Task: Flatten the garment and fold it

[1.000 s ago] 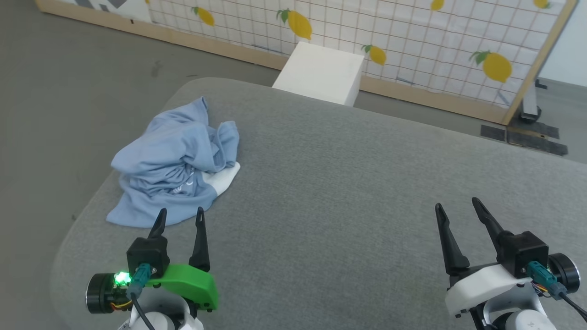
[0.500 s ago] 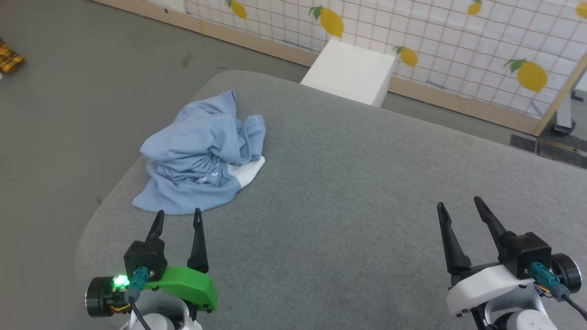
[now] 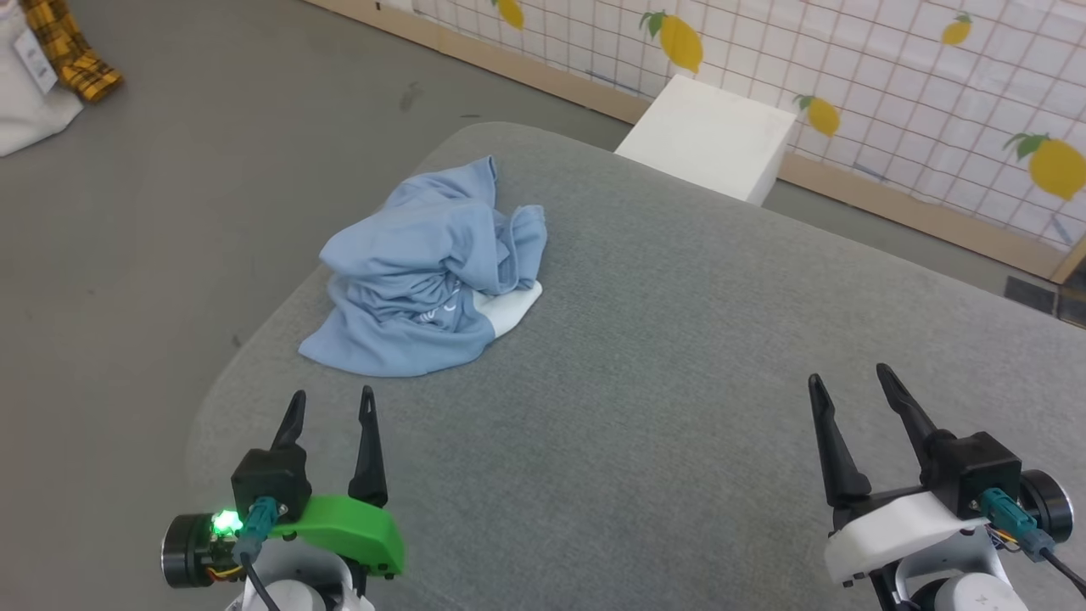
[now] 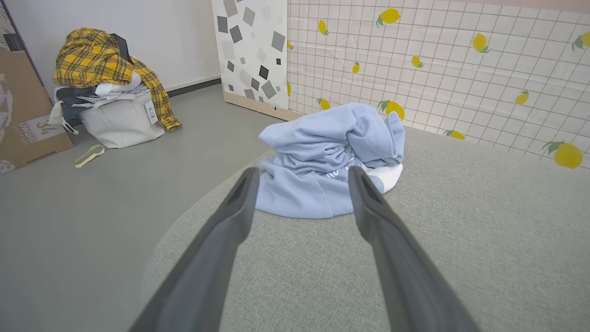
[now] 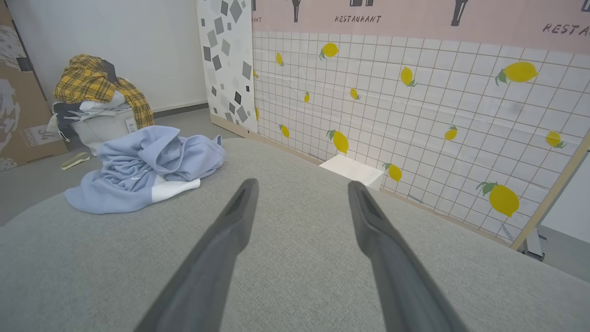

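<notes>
On the grey pad (image 3: pixel 679 356): crumpled light blue cotton shirt (image 3: pixel 428 271), unflattened.
Pincers: left gripper (image 3: pixel 331 406), right gripper (image 3: pixel 844 378) gaping, empty.
Next: we reach its hem.

Only real change here is your whole body: it turns left over the last second, so everything in the head view slides right. The garment (image 3: pixel 433 276) goes from the left side to nearer the middle. The white box (image 3: pixel 708 140) drifts right with it, and less of the lemon panel (image 3: pixel 891 76) is in frame. A yellow plaid cloth (image 3: pixel 72 47) and a white bag (image 3: pixel 25 114) come in at the top left corner. A second ago your left gripper (image 3: pixel 333 393) had its tips right at the garment's near hem; now a strip of grey cushion (image 3: pixel 636 382) shows between them.
</notes>
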Controlling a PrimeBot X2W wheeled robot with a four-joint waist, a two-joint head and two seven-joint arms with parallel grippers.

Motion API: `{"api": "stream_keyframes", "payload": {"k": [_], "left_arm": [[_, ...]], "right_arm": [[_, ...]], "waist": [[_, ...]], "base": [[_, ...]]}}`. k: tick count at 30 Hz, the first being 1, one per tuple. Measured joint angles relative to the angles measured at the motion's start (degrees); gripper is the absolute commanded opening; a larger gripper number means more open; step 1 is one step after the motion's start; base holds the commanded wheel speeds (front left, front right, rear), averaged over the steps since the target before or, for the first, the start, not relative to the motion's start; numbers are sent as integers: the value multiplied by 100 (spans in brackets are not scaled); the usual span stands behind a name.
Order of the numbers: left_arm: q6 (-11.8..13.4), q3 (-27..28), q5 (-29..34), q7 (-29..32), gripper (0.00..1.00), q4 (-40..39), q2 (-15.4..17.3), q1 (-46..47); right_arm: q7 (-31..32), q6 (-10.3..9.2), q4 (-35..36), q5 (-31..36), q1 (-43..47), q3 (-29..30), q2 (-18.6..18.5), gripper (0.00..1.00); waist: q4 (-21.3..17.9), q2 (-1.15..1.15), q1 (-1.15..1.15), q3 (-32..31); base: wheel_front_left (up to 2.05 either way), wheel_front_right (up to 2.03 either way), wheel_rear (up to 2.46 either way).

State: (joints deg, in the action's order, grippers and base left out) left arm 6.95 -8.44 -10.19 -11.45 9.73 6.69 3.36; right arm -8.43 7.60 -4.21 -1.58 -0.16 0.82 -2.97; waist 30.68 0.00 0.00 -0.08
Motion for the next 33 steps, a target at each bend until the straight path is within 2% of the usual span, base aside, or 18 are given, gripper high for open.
{"api": "stream_keyframes", "payload": {"k": [26, 33], "left_arm": [[237, -276, -314, -302, 100, 252, 142, 147], [269, -296, -352, -326, 100, 266, 172, 152]], "right_arm": [[-237, 0, -129, -62, -152, -13, 5, 100], [-250, 0, -133, -62, -217, -27, 9, 100]], "waist": [[679, 0, 0, 61], [678, 0, 0, 128]], "base": [[0, 0, 0], [0, 0, 0]]}}
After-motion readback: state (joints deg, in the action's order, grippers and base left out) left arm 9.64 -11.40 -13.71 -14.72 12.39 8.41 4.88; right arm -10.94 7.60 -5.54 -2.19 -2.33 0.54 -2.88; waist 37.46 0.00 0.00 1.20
